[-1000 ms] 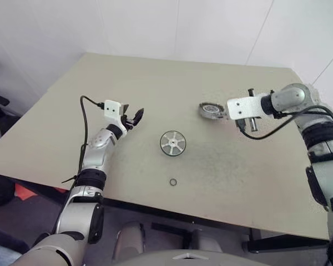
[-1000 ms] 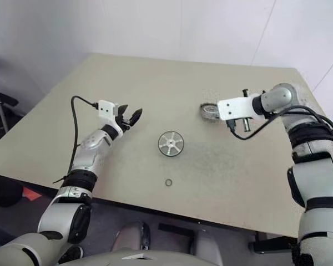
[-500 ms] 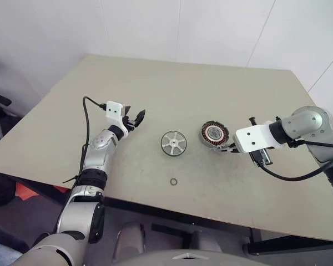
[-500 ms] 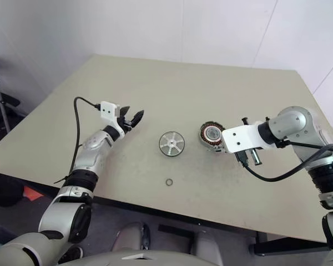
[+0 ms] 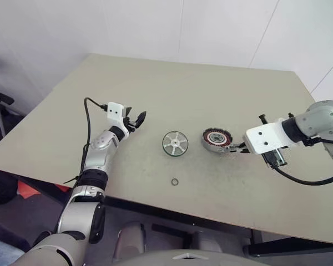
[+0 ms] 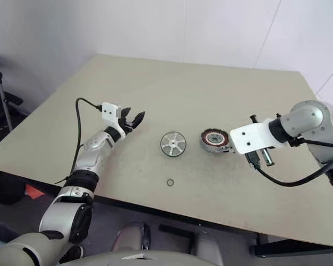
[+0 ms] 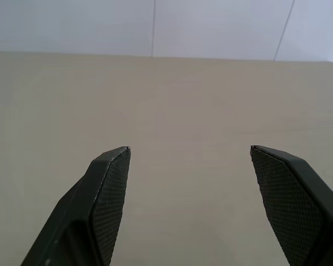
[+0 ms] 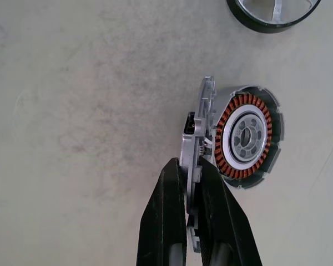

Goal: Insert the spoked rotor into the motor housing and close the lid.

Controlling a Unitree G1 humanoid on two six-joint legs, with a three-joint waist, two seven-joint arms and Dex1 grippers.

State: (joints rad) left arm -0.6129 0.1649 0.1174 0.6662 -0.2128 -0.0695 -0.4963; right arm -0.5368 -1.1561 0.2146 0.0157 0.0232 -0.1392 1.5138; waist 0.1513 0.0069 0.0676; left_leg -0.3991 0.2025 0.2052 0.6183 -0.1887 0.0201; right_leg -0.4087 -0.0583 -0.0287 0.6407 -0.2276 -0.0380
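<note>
The motor housing (image 5: 216, 138), a round silver shell with copper windings, sits on the tan table just right of the spoked rotor (image 5: 175, 143), a silver wheel lying flat. My right gripper (image 8: 188, 163) is shut on the lid (image 8: 197, 141), a thin silver plate standing on edge at the housing's side. In the right wrist view the housing (image 8: 248, 137) faces the camera and the rotor (image 8: 275, 11) sits at the frame edge. My left gripper (image 5: 136, 118) hovers open and empty left of the rotor, with its fingers (image 7: 111, 183) wide apart over bare table.
A small dark ring (image 5: 174, 182) lies near the table's front edge (image 5: 155, 205), below the rotor. A white wall rises behind the table. A black cable loops from the right wrist over the table's right side.
My right gripper has pulled the motor housing a little way toward the front of the table, setting it beside the rotor. The left arm and the rotor stayed put.
</note>
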